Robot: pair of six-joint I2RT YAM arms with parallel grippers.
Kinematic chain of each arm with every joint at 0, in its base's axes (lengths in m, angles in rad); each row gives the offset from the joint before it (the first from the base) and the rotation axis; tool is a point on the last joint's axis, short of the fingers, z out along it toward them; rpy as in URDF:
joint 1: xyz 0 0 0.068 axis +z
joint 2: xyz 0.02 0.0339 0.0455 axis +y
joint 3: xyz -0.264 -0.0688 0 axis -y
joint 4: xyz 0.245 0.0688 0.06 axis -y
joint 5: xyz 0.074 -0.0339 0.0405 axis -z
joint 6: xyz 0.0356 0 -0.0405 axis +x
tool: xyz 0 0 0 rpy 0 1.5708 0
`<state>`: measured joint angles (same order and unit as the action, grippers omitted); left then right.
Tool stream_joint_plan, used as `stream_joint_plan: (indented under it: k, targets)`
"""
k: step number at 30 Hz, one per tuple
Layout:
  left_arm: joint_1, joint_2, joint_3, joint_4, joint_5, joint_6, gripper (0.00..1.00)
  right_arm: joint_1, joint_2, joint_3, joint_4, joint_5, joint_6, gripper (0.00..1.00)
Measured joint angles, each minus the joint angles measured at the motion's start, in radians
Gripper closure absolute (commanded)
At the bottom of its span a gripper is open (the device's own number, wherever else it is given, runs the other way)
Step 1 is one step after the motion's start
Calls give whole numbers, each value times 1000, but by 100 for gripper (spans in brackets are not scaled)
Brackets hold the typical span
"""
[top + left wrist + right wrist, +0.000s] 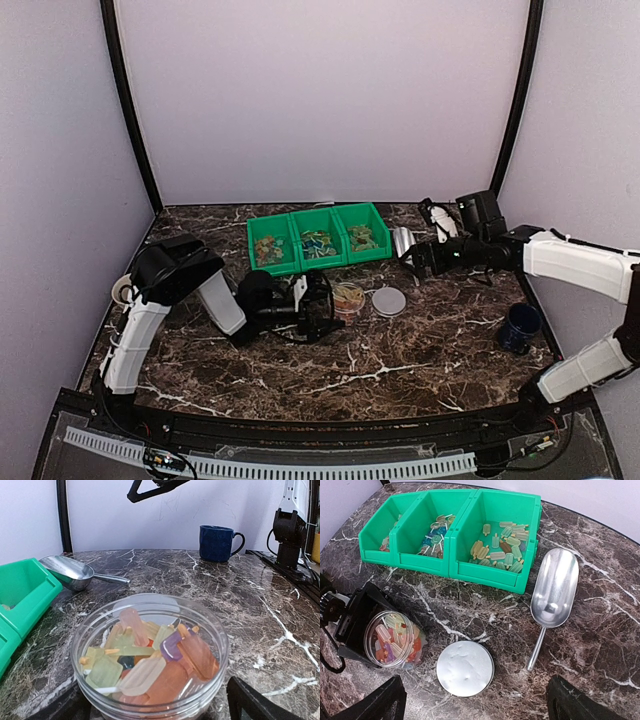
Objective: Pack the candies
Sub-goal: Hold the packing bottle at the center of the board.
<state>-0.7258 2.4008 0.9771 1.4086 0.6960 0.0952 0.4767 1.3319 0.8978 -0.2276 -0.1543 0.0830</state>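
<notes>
My left tool (155, 705) has its jaws wide apart, straddling the clear jar (150, 700) of candies (150, 660) on the surface (600, 630); I can't confirm contact. The lid (465, 668) lies just beside the jar. My right tool (475, 705) hovers near the scoop (555, 587), jaws apart. Furthest back, more candies sit in all three compartments of the green bin (485, 575).

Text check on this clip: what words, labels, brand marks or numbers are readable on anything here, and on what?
None readable: the green bin, clear jar, round lid, metal scoop, blue mug and candies show no print in any view.
</notes>
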Motion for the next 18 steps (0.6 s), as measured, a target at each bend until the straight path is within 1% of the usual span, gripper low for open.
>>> stream_joint_plan:
  k: [3,8,13,15,18]
  targets:
    - [-13,0,6,-8,-25,0,10,14,16,1,-6,5,-3,2]
    - [-19,2,-7,24,-51,-5,11,29,21,-3,4,13,-11,3]
    - [-23,10,-16,68,-65,-2,15,35,30,-11,18,20,-27,1]
    - [-23,10,-16,69,-65,-2,15,41,42,-11,19,25,-34,0]
    - [-23,11,-16,72,-66,-1,12,55,79,-7,10,50,-45,1]
